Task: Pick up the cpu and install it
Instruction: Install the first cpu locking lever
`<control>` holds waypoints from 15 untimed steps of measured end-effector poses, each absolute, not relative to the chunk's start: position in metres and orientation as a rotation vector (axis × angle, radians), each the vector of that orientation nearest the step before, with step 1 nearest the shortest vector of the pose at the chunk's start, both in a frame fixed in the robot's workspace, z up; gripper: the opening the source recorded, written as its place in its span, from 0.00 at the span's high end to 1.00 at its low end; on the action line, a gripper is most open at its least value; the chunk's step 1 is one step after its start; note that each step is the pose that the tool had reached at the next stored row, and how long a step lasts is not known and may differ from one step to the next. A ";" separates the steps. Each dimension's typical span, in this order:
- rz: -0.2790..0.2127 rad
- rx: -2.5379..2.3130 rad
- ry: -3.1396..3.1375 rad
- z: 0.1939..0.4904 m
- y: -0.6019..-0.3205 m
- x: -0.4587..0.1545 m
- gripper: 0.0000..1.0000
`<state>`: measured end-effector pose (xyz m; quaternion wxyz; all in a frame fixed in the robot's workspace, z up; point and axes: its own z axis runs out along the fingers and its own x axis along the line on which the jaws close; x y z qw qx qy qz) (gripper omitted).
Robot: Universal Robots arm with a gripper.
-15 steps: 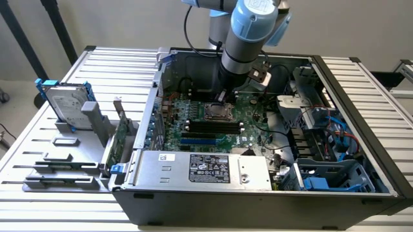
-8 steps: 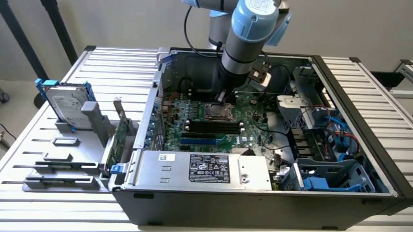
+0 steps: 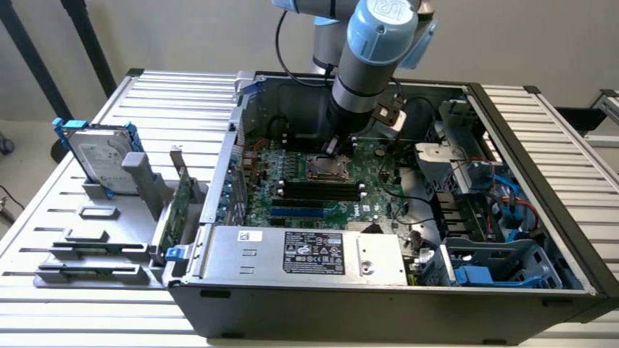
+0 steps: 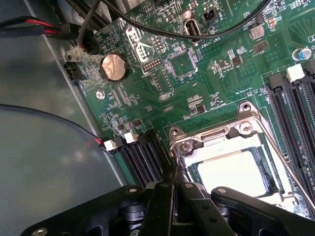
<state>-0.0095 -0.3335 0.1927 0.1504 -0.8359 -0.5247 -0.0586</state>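
Note:
The cpu (image 4: 235, 173) lies flat in the motherboard's socket, its dull silver top showing inside the metal socket frame (image 4: 206, 135). In the exterior view the socket with the cpu (image 3: 327, 169) sits mid-board inside the open computer case. My gripper (image 4: 173, 179) is shut, its two black fingers pressed together with nothing between them. The tips hang just beside the socket frame's corner, off the cpu's edge. Seen from the exterior view, the gripper (image 3: 335, 148) reaches down into the case right above the socket.
A thin metal lever (image 4: 290, 169) runs along the socket's far side. Black slots (image 4: 142, 157), a coin battery (image 4: 114, 66) and loose cables (image 4: 147, 27) surround it. A grey box with a black label (image 3: 309, 254) fills the case front. A hard drive (image 3: 97, 156) stands in a rack at the exterior view's left.

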 end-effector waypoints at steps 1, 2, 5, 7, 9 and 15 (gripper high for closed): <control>-0.169 -2.401 -1.507 0.193 -0.333 -0.009 0.89; -0.169 -2.400 -1.507 0.193 -0.333 -0.009 0.89; -0.170 -2.396 -1.508 0.193 -0.334 -0.009 0.89; -0.171 -2.394 -1.508 0.193 -0.334 -0.009 0.89; -0.172 -2.390 -1.509 0.193 -0.334 -0.009 0.89; -0.173 -2.381 -1.513 0.193 -0.334 -0.009 0.89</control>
